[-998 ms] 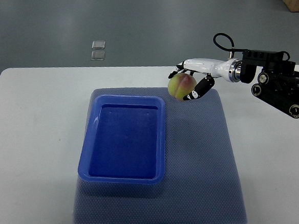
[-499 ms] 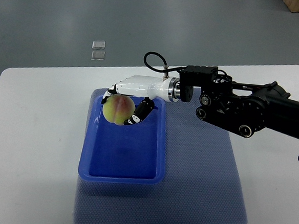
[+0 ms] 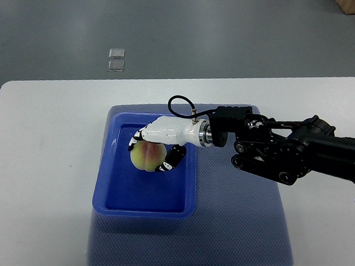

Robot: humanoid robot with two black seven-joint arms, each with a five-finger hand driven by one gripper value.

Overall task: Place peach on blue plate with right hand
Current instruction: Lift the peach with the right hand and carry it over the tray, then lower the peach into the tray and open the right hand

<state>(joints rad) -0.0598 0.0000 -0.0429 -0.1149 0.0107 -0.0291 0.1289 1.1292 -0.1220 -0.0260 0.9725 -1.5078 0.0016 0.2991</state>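
Observation:
The peach (image 3: 146,157), yellow-green with a pink blush, is inside the blue plate (image 3: 108,192), a deep rectangular tray, in its upper middle part. My right hand (image 3: 153,151) reaches in from the right and is shut on the peach, white palm on top and black-tipped fingers (image 3: 171,161) curled around its right side. I cannot tell whether the peach touches the plate's floor. The left arm does not show.
The blue plate lies on a grey-blue mesh mat (image 3: 238,222) on a white table (image 3: 35,159). The black right forearm (image 3: 292,154) spans the mat's upper right. Two small clear squares (image 3: 116,59) lie on the grey floor beyond the table.
The right hand carried the peach leftward from above the mat's top edge to over the plate, then lowered it down into the plate's interior.

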